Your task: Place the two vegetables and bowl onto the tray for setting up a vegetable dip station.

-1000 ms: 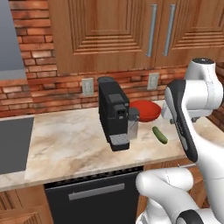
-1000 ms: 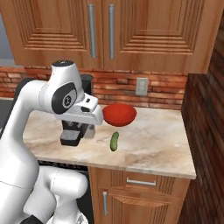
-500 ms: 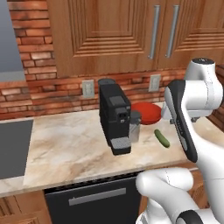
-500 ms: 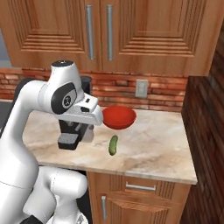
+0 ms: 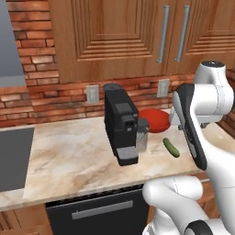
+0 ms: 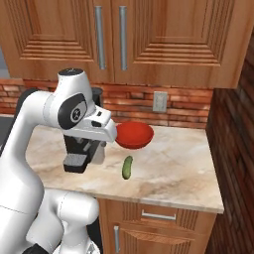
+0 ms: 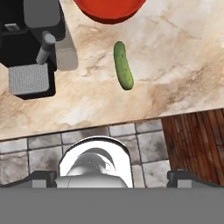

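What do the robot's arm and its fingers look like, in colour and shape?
The arm is glossy white, built of rounded, thick segments with dark grey joint caps and a dark strip along one link. The fingers are small dark blocks. No cables are visible.

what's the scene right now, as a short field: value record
surface: marble-look counter
cucumber: dark green cucumber lying flat on the counter, nothing touching it
bowl: red bowl just behind the cucumber, apart from it, by the brick wall
appliance: black coffee machine beside the bowl
gripper: open, holding nothing, high above the counter's front edge
carrot: none on this stretch of counter
tray: none on this stretch of counter
task state: nothing placed yet
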